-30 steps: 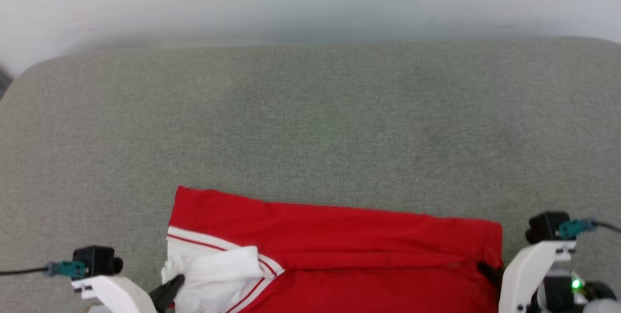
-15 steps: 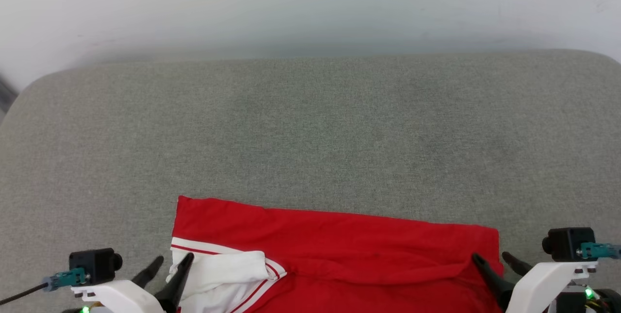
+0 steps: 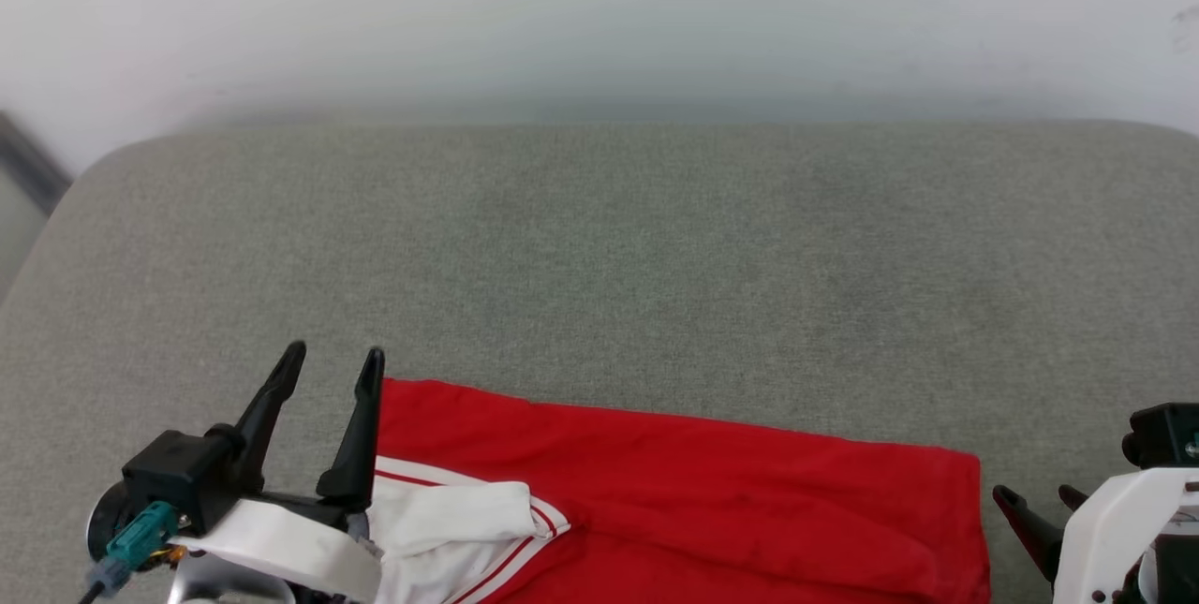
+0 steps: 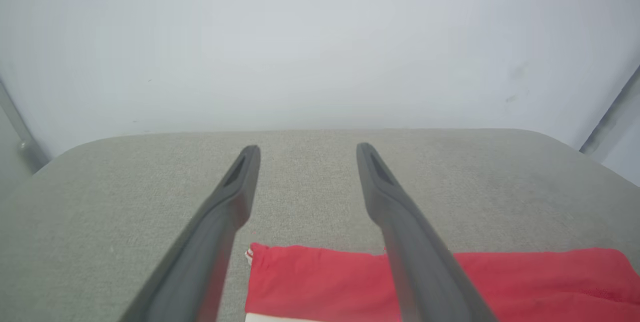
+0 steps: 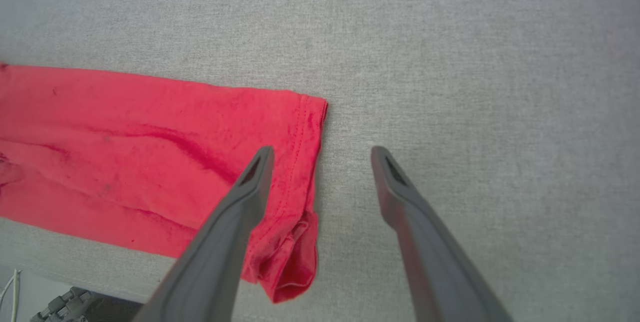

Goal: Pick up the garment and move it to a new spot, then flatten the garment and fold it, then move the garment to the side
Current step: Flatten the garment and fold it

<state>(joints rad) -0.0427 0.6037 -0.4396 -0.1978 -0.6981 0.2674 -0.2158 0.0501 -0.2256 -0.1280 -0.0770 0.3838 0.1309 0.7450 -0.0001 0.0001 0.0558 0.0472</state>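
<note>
The garment (image 3: 674, 492) is a red shirt lying folded into a long strip along the near edge of the grey cushion, with a white striped sleeve (image 3: 450, 529) on its left end. My left gripper (image 3: 333, 362) is open and lifted above the garment's left corner, nothing between its fingers. In the left wrist view the left gripper (image 4: 305, 148) hangs over the grey surface with the garment (image 4: 325, 277) below. My right gripper (image 3: 1035, 494) is open just past the garment's right hem. The right wrist view has the right gripper (image 5: 322, 150) empty over that hem (image 5: 305, 162).
The grey fabric cushion (image 3: 618, 248) stretches wide behind the garment, bordered by a pale wall (image 3: 599, 14) at the back. A dark post (image 3: 28, 159) stands at the far left. The cushion's near edge (image 5: 75, 282) lies just below the garment.
Both grippers opened and let go of the garment's ends. The left gripper then rose and moved forward over the left corner. The right gripper drew back to the right of the hem. The camera shifted slightly.
</note>
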